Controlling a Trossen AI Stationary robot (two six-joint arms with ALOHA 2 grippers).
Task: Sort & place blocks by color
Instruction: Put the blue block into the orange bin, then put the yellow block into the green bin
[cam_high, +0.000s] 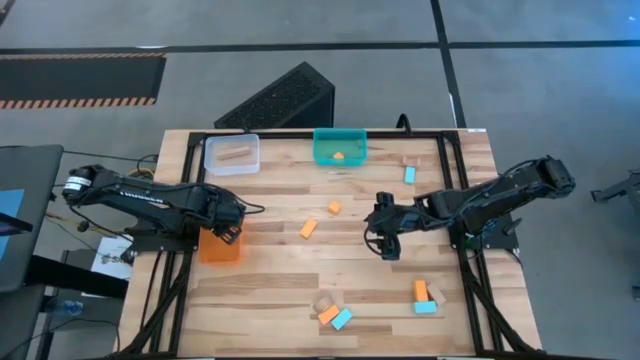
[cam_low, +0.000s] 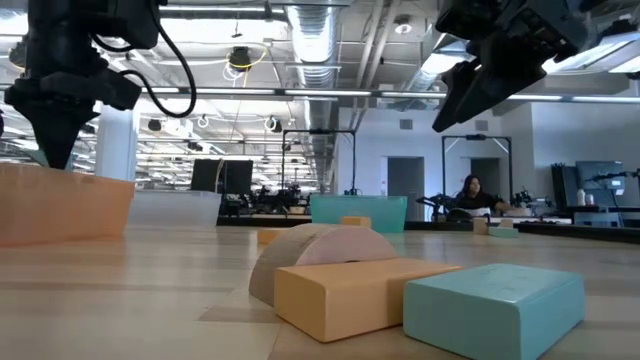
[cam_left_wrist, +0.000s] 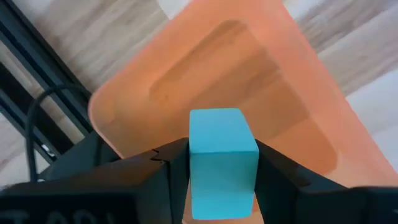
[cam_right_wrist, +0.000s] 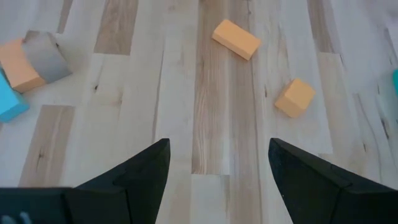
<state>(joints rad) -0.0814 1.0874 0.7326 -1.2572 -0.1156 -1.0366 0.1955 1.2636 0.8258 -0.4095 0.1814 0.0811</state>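
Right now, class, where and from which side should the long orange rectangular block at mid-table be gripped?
Take the long orange rectangular block across its two long sides, mid-length, probably from straight above: it lies flat and slanted, with nothing touching it.

even, bright light falls from ceiling strip lights (cam_low: 240, 92) seen in the low view. shadows on the wooden table (cam_high: 280, 290) are soft and faint. the nearest blocks (cam_low: 420, 295) look slightly blurred there, and the teal block (cam_left_wrist: 222, 158) in the left wrist view is soft-edged.
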